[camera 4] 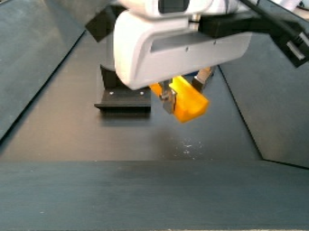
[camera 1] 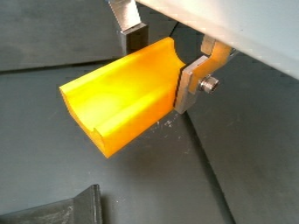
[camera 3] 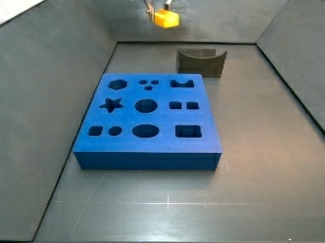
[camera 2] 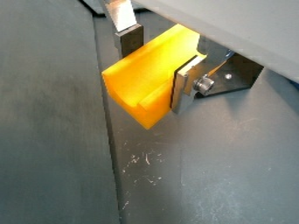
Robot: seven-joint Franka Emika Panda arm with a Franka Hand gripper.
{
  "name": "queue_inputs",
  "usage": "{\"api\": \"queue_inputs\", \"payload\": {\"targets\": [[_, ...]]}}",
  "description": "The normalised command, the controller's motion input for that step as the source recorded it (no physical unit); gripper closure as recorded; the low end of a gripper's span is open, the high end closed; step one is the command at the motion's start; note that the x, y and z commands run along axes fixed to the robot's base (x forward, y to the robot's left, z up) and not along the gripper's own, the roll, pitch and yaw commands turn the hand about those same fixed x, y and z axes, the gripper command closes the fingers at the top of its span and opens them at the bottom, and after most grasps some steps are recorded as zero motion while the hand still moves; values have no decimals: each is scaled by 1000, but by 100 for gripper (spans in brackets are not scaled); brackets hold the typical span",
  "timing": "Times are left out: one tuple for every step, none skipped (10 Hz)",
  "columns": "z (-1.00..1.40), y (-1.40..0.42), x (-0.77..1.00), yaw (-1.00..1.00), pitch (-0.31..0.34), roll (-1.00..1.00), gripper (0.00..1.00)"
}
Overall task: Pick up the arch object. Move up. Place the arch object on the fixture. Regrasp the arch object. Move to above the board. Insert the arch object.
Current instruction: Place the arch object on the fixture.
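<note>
The arch object (camera 1: 121,102) is clamped between the fingers (camera 1: 191,86) of the gripper (camera 1: 162,66), held clear above the floor. Its long axis juts sideways out of the jaws, notch groove running lengthwise. The fixture (camera 3: 200,60) is seen below, slightly aside.
</note>
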Motion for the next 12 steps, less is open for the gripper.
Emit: {"api": "queue_inputs", "payload": {"targets": [[1000, -13, -33, 9, 87, 110, 100], [1000, -18, -34, 18, 91, 114, 100], [1000, -20, -34, 25, 90, 114, 100], [901, -20, -29, 31, 91, 122, 100], [811, -21, -27, 34, 98, 131, 100], [721, -22, -23, 39, 102, 137, 100], [634, -22, -21, 41, 104, 131, 100], [512, -15, -16, 38, 99, 114, 100], [414, -10, -12, 41, 101, 110, 100], [317, -11, -8, 42, 108, 105, 100], [217, -8, -2, 44, 112, 104, 100], [115, -1000, 512, -1000, -81, -56, 100]]}}
